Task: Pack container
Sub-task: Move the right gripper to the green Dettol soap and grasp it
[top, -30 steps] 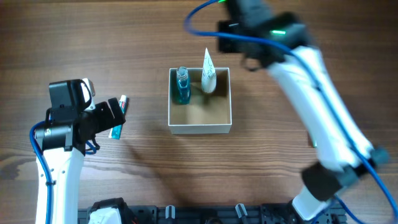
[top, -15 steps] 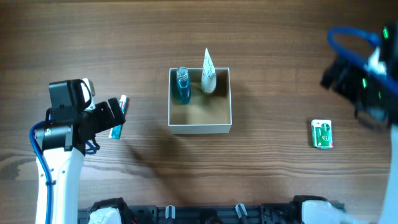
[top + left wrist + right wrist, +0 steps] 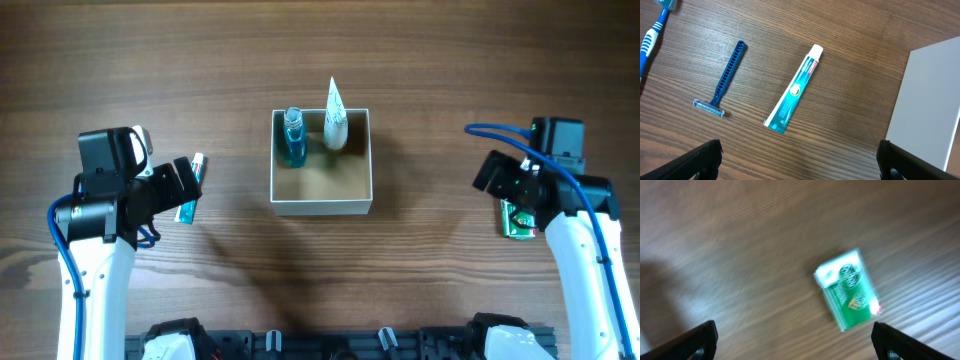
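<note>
The container (image 3: pixel 321 208), a square white-walled box with a tan inside, sits mid-table. It holds a blue bottle (image 3: pixel 292 140) and a white tube (image 3: pixel 334 118), both upright at the back. My left gripper (image 3: pixel 188 188) is open and empty above a teal toothpaste tube (image 3: pixel 793 90); the container's white wall (image 3: pixel 927 100) shows at the right of that view. My right gripper (image 3: pixel 500 180) is open and empty just left of a green packet (image 3: pixel 517 222), which lies flat in the right wrist view (image 3: pixel 847 290).
A blue razor (image 3: pixel 722 80) and a blue toothbrush (image 3: pixel 652 32) lie on the wood left of the toothpaste. In the overhead view they are hidden under my left arm. A black rack (image 3: pixel 330 345) runs along the table's front edge.
My right arm has swung from behind the container to the right side and come down by the green packet. The left arm and the objects have not moved.
</note>
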Motion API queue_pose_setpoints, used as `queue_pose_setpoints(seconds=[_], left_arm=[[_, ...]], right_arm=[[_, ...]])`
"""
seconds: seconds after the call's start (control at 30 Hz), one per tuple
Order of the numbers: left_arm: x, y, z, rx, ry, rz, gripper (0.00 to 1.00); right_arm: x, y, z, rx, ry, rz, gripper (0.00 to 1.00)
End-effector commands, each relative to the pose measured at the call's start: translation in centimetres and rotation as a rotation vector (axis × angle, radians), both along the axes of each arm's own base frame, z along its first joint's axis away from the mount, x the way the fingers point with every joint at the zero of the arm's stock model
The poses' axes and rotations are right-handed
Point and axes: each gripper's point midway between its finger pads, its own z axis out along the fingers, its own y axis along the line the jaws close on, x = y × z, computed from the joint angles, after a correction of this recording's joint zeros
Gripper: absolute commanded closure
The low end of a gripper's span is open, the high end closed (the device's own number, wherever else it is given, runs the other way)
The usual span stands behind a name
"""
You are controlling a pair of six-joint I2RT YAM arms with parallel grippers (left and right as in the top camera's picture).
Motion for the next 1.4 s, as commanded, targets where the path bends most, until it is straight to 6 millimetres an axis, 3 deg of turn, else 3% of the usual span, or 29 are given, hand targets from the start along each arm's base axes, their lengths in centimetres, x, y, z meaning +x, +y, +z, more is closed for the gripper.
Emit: queue_pose_setpoints(seconds=[0.0,0.13,0.3,0.6,0.8,0.93,1.37], left_arm=[[0.2,-0.1,0.6,-0.007,-0.019,-0.016,0.00],[0.2,-0.1,0.6,-0.007,-0.019,-0.016,0.00],[0.2,-0.1,0.6,-0.007,-0.019,-0.016,0.00],[0.2,-0.1,0.6,-0.007,-0.019,-0.016,0.00],[0.2,-0.1,0.6,-0.007,-0.019,-0.016,0.00],[0.2,-0.1,0.6,-0.007,-0.019,-0.016,0.00],[0.2,-0.1,0.6,-0.007,-0.018,-0.016,0.00]], right_arm=[[0.1,-2.9,0.0,-0.189,0.088,0.185,0.00],[-0.3,-3.3,-2.9,-0.069,0.162,0.173,0.00],[-1.0,-5.5,-6.9,-0.008,0.284,0.092,0.00],[-1.9,-5.4,-12.5,0.075,0.445,0.091,0.00],[-2.2,-4.5,-14.6,0.139,0.491,0.100,0.00],[-2.4,-4.5,-14.9,0.142,0.499,0.100,0.02],[-2.4,-4.5,-14.9,0.143,0.500,0.100,0.56]])
